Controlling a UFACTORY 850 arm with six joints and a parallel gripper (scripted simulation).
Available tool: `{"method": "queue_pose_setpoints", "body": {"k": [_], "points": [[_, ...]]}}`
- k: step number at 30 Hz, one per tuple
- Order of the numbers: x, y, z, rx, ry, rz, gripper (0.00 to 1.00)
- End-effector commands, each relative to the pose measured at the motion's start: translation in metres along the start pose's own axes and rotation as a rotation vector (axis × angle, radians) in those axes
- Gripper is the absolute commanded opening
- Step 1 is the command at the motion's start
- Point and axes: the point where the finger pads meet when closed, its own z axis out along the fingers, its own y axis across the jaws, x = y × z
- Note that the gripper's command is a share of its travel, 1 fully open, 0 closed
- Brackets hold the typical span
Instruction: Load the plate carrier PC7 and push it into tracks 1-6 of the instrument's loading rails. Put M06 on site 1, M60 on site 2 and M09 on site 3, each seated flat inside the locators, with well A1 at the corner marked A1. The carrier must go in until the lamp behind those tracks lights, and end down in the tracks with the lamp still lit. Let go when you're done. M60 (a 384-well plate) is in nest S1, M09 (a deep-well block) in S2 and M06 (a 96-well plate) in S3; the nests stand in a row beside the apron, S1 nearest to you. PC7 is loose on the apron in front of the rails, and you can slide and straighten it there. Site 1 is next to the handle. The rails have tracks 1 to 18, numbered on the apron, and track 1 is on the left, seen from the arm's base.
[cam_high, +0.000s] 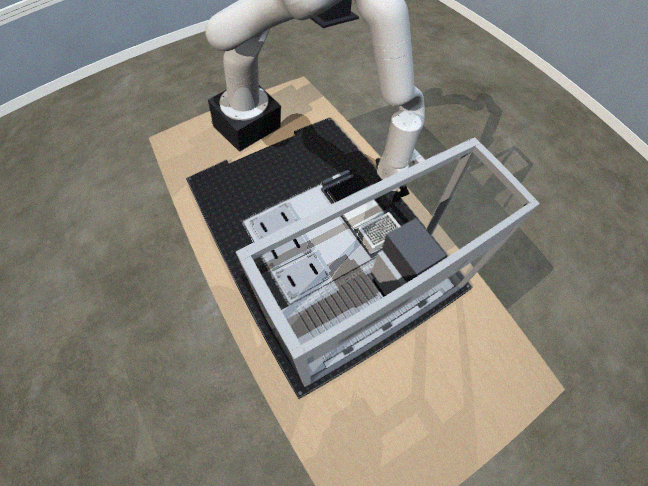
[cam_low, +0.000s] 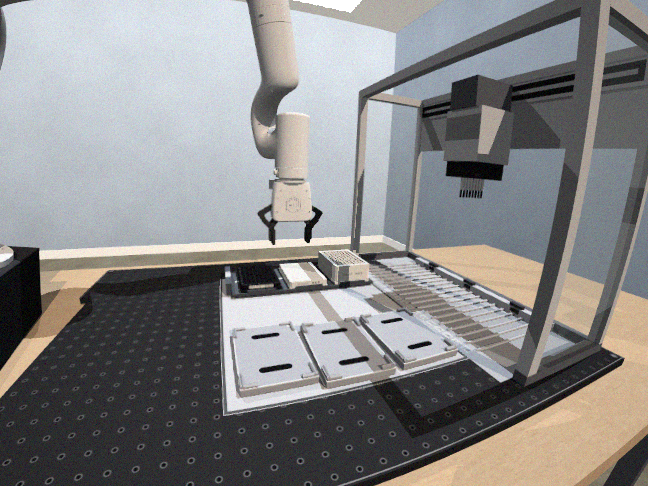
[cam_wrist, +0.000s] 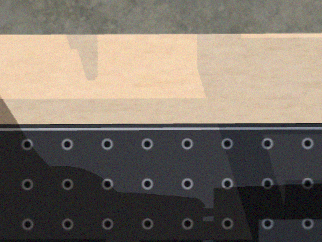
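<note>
Black two-finger gripper (cam_low: 289, 233) spread wide, holding nothing, hovering above and behind the nest row. Grey three-site plate carrier PC7 (cam_low: 342, 351) lies unloaded on the pale apron (cam_low: 272, 309). No legible labels at this resolution.

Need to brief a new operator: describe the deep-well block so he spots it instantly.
Find the grey instrument frame. Just outside its far-left post, three plates sit in a row of nests. The deep-well block is the tall white box nearest the frame; the flat white plate and black plate sit far lower.
</note>
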Motion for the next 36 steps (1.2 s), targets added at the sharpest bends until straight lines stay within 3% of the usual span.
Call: {"method": "queue_pose_setpoints", "body": {"k": [1,27,36], "points": [[0.000,0.001,0.003,-0.002,0.001,0.000,1.00],[0.000,0.001,0.042,-0.002,0.001,0.000,1.00],[0.000,0.001,0.041,-0.002,0.001,0.000,1.00]]}}
